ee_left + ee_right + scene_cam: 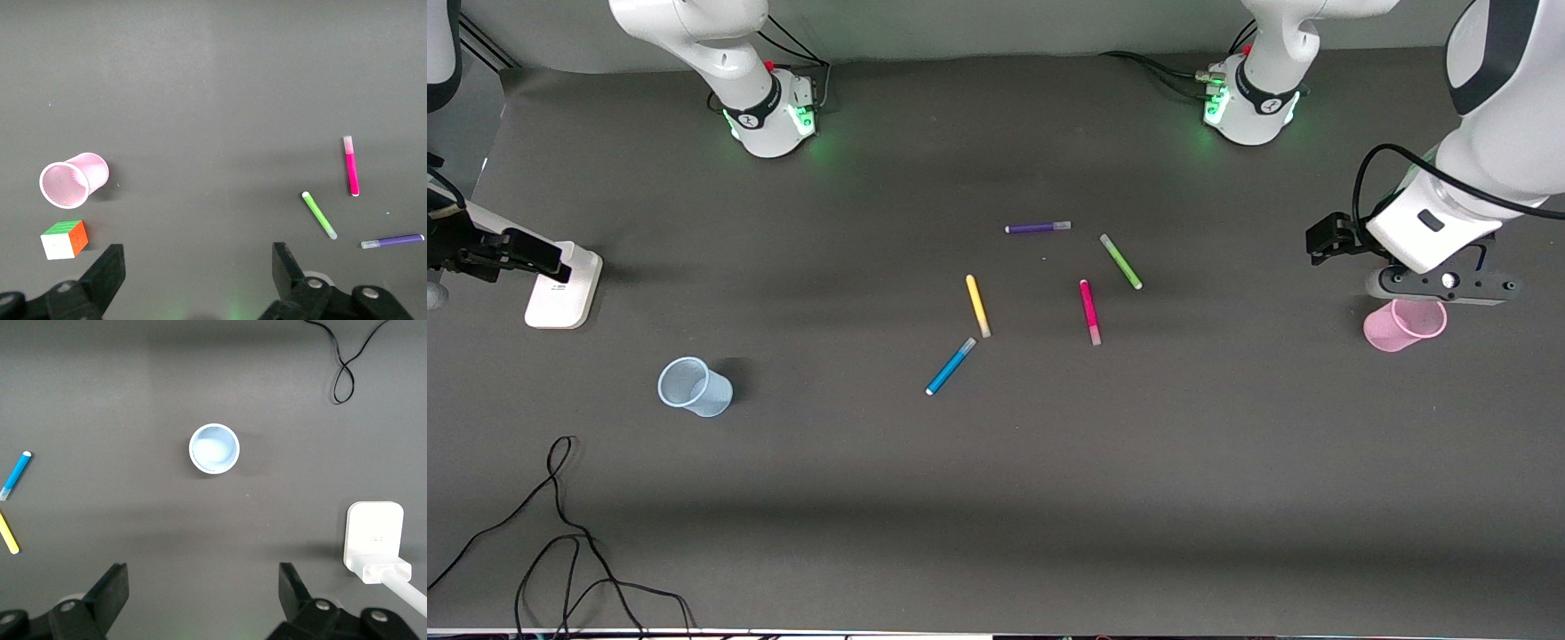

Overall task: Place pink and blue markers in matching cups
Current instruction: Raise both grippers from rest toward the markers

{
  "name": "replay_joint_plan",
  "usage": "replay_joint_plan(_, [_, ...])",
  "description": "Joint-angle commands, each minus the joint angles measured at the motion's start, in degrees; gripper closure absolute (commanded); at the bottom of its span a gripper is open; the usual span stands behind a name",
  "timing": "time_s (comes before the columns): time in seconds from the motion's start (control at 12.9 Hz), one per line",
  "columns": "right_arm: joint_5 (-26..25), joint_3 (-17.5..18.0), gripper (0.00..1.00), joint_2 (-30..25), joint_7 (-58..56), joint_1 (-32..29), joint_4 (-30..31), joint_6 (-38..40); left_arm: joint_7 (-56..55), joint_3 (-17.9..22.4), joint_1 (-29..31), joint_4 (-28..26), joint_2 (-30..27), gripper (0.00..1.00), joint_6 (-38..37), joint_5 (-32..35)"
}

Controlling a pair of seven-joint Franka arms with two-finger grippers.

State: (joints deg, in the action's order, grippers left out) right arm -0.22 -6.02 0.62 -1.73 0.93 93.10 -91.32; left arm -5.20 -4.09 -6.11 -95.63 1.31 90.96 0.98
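Observation:
The pink marker (1089,311) and the blue marker (951,366) lie flat mid-table; the pink one also shows in the left wrist view (351,167), the blue one in the right wrist view (15,475). The pale blue cup (694,387) stands upright toward the right arm's end, seen from above in the right wrist view (214,449). The pink cup (1403,324) stands toward the left arm's end. My left gripper (1440,289) hangs open and empty over the pink cup's area (199,248). My right gripper (202,570) is open and empty, high up near the blue cup, mostly cut off in the front view.
A purple pen (1038,228), a green pen (1120,261) and a yellow pen (978,305) lie among the markers. A multicoloured puzzle cube (65,239) sits beside the pink cup (72,180). A white stand base (560,286) and a loose black cable (560,533) lie toward the right arm's end.

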Motion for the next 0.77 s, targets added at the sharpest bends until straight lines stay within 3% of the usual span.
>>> replay_joint_plan(0.0, [-0.84,0.48,0.0,-1.5,-1.35,-0.58,1.38,0.0,0.54,0.66,-0.65,-1.4,-1.4,0.02,0.27,-0.36])
replay_joint_plan(0.69, [0.04,0.92,0.0,-0.53,0.14,1.78,1.03,-0.17,0.28,0.66,-0.74,-1.4,-1.22,0.02,0.71,-0.45])
